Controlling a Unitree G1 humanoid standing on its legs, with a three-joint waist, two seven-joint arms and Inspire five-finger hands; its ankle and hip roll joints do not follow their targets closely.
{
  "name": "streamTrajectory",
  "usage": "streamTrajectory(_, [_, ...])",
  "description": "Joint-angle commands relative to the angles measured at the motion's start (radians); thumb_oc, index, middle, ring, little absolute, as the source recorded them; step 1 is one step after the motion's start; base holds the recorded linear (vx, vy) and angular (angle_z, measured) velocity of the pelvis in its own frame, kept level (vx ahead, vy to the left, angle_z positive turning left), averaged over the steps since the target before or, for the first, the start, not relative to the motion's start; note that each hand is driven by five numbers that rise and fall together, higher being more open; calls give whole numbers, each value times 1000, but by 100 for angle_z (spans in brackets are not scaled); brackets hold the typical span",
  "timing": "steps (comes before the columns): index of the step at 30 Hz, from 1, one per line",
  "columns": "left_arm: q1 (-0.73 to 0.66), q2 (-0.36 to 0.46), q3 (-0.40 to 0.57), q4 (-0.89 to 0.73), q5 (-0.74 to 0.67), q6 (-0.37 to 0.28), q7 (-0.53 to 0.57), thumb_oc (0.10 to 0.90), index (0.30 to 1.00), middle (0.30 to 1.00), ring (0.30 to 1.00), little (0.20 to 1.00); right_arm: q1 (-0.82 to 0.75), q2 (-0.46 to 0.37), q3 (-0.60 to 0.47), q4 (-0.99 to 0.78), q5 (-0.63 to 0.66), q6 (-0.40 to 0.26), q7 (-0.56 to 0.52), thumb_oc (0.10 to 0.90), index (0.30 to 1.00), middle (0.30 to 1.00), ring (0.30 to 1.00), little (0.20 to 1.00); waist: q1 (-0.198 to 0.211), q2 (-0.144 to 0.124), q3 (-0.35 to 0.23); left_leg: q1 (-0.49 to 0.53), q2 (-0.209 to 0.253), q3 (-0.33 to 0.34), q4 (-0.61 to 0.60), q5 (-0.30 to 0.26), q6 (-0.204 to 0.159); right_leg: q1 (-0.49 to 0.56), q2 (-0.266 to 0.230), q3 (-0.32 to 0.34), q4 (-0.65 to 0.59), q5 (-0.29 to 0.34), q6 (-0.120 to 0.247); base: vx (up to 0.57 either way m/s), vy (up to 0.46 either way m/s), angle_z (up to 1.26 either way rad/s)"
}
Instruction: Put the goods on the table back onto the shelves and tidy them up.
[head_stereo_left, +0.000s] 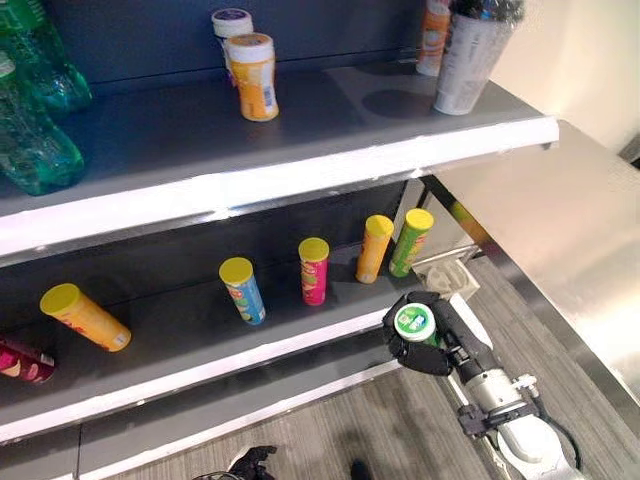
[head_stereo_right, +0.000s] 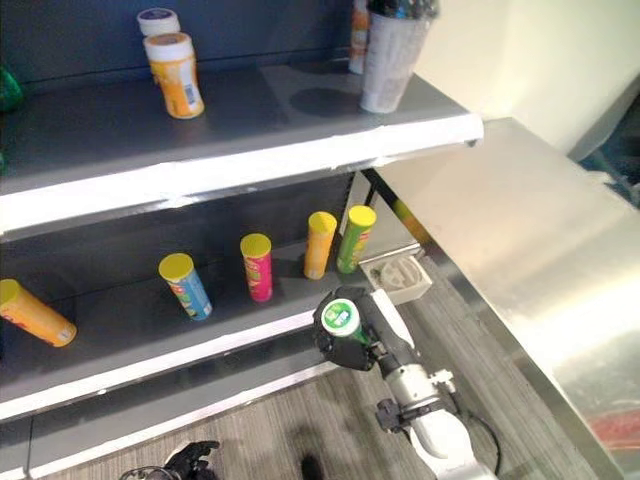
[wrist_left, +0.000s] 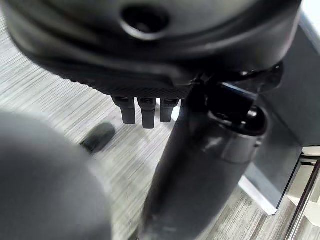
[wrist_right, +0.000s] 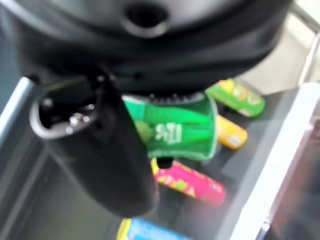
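Right hand (head_stereo_left: 428, 335) curled round green can (head_stereo_left: 414, 323), white-and-green lid facing up, held just in front of lower shelf (head_stereo_left: 290, 345) near its right end. On that shelf, standing in a row: blue can (head_stereo_left: 243, 290), pink can (head_stereo_left: 313, 270), orange can (head_stereo_left: 374, 248), green-yellow can (head_stereo_left: 411, 241); orange can at far left (head_stereo_left: 84, 316) upright too. Upper shelf (head_stereo_left: 300, 170) carries orange jar (head_stereo_left: 253, 76) and green bottles (head_stereo_left: 35, 120). Left hand (wrist_left: 145, 107) over grey floor (wrist_left: 60, 100), fingers straight, holding nothing.
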Motion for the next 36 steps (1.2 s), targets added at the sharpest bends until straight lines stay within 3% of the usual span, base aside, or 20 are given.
streamTrajectory(1, [-49,25,-5,25,19,-28,3,800,900,900,900,900,-70,22,-74,-145,-29,-118,-32,400,300,300,300,300,21,9,-15,91,2,37,4,-112,-12,-9,57,29,25,-14,27,62,71,-17])
streamTrajectory(6, [-49,24,-10,20,34,-28,1,800,900,900,900,900,-65,14,-116,-177,-13,-127,-34,400,300,300,300,300,15,4,-19,98,-5,55,4,-123,-9,-15,54,45,20,-1,36,35,41,-11])
streamTrajectory(11, [-47,28,-1,32,36,-25,-13,800,900,900,900,900,-71,-7,-191,-259,118,-158,7,400,300,300,300,300,10,-5,-31,106,-6,73,4,-131,-6,-24,52,59,18,14,45,28,22,-22])
streamTrajectory(14, [-58,30,-1,42,41,-19,-13,800,900,900,900,900,-157,-35,-219,-327,195,-178,16,400,300,300,300,300,12,-10,-40,115,-7,87,4,-139,-4,-30,56,73,17,22,50,29,9,-21])
streamTrajectory(21, [-76,26,-63,22,71,-12,-19,800,900,900,900,900,-332,-94,-176,-354,271,-151,-1,400,300,300,300,300,37,-16,-57,125,-5,92,4,-145,-1,-31,58,76,14,27,53,2,-4,-7])
streamTrajectory(30, [-56,19,-81,4,52,2,6,800,900,900,900,900,-469,-93,-162,-319,231,-107,-85,400,300,300,300,300,69,-15,-61,125,-4,64,4,-147,1,-21,51,50,12,19,45,-5,-20,7])
streamTrajectory(34, [-62,1,-123,1,55,13,2,800,900,900,900,900,-586,-79,-89,-234,224,-67,-128,400,300,300,300,300,89,-19,-64,122,-4,48,4,-146,2,-16,53,34,11,14,39,-4,-36,13])
streamTrajectory(36, [-70,-3,-152,2,43,22,7,800,900,900,900,900,-716,-79,-36,-129,218,-32,-170,400,300,300,300,300,107,-23,-68,120,-3,37,4,-144,2,-12,53,25,10,12,34,-4,-33,6])
